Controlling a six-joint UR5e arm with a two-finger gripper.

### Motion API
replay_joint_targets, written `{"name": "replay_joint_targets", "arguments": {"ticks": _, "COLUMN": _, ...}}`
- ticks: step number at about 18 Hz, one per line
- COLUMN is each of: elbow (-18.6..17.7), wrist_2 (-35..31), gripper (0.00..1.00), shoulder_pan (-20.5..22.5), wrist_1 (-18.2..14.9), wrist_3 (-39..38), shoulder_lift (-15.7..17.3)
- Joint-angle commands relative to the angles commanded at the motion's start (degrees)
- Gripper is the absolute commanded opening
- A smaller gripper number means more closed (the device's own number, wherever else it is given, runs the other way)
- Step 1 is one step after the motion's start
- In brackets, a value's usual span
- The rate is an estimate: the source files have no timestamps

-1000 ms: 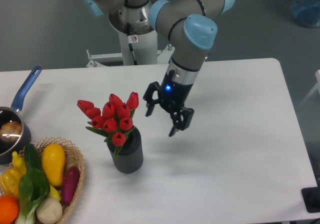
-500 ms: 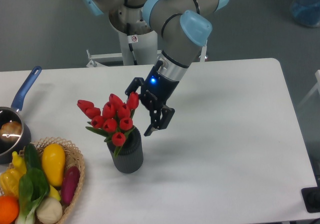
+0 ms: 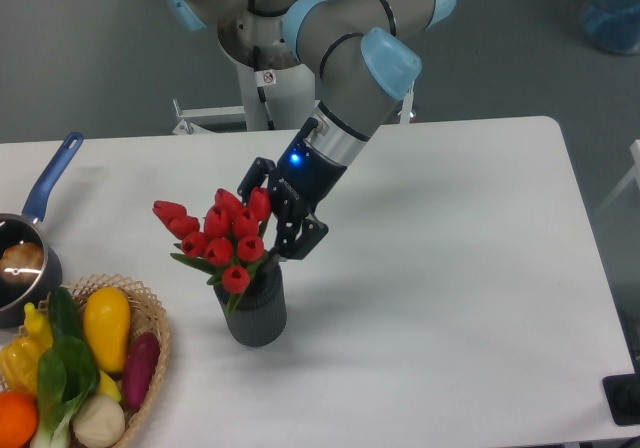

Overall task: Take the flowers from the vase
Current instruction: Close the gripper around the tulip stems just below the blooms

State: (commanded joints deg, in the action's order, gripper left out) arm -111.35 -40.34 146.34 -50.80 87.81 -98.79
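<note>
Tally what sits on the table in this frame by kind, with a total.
Flowers, one bunch: 1
Vase: 1
Saucepan: 1
Basket of vegetables: 1
Total: 4

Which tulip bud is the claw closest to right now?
The top-right bud of the flowers, right against the claw. The other buds sit lower or further left, the far-left one farthest away.
</note>
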Motion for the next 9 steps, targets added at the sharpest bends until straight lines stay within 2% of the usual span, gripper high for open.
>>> {"name": "replay_joint_targets", "arguments": {"ticks": 1, "elbow": -0.2, "wrist_2": 0.1, "gripper": 0.00, "shoulder_pan": 0.1, "wrist_1": 0.0, "wrist_3": -0.2, "shoulder_lift": 0.0}}
{"name": "replay_joint_targets", "arguments": {"ticks": 6, "elbow": -0.5, "wrist_2": 0.3, "gripper": 0.00, "shoulder_pan": 0.9, "wrist_1": -0.1, "wrist_3": -2.0, "shoulder_lift": 0.4}}
{"name": "replay_joint_targets", "arguments": {"ticks": 9, "elbow": 0.8, "wrist_2": 3.2, "gripper": 0.00, "shoulder_pan": 0.9, "wrist_1": 0.0, "wrist_3": -4.2, "shoulder_lift": 0.5}}
